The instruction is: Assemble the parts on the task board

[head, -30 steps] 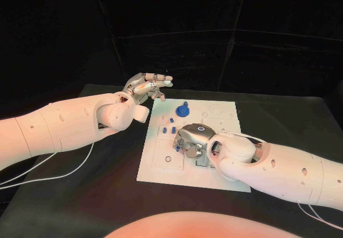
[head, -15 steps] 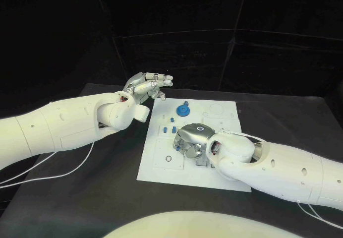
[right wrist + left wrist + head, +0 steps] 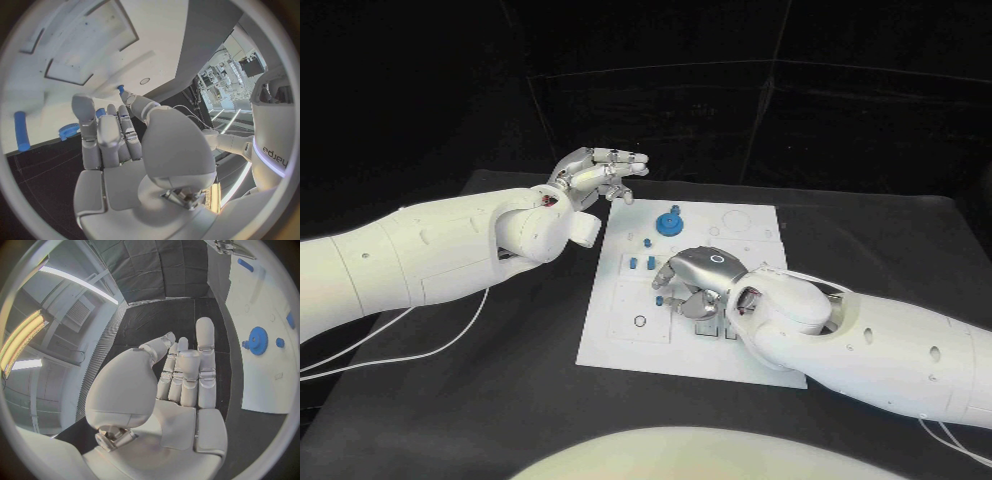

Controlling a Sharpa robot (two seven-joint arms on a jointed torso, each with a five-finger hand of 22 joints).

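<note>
1. I see the white board (image 3: 629, 305) lying flat in the middle of the black desk (image 3: 473, 400).
2. On the far part of the board there is a blue gear (image 3: 671, 221), with a small blue piece just beside it.
3. Nearer to me, at the left side of the board, some small blue pegs (image 3: 636, 262) stand in a short row, apart from each other.
4. The board has several shallow recesses; in the right wrist view I see two rectangular ones (image 3: 69, 70) and they hold nothing. A small ring mark (image 3: 639, 321) is near the board's left edge.
5. My right robot hand (image 3: 692, 283) is low over the middle of the board, palm down, fingers bent toward the plate. In the right wrist view a small blue piece (image 3: 120, 88) sits at a fingertip, but I cannot tell if the hand really holds it or only touches it.
6. A blue peg (image 3: 22, 131) lies on the board beside that hand, and the gear is seen behind the fingers.
7. My left robot hand (image 3: 596, 175) is raised beyond the board's far left corner, off the board. Its fingers are partly curled and close together, thumb apart, and it holds nothing.
</note>
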